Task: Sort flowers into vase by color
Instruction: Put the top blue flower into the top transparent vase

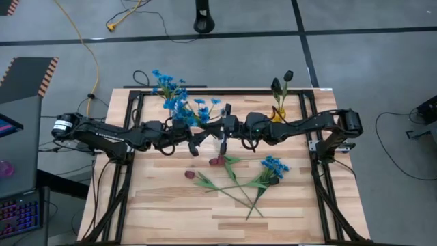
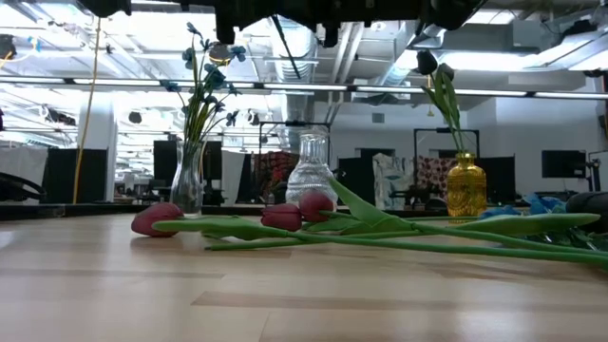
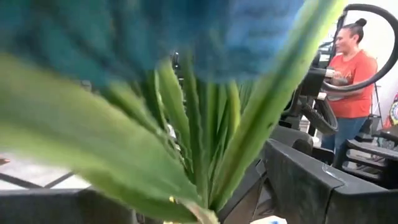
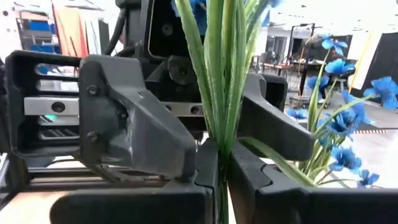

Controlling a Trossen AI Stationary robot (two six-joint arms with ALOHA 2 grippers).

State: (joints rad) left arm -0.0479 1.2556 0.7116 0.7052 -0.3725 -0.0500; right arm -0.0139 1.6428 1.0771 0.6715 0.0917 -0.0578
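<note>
R gripper (image 4: 221, 180) is clenched on the blue sprig's stem (image 4: 217, 93) at table centre, stem running upright, blooms above. L gripper (image 4: 205, 118) sits right opposite, fingers spread either side of the same stem, not closed. Handover looks like the step: L nearer the blue vase (image 2: 187, 180) at far left. Red buds (image 2: 157, 220) lie near, on the table (image 1: 171, 205).

arms (image 1: 123, 137): matte black, jointed | fingers (image 4: 143, 143): dark angular, round screws
</note>
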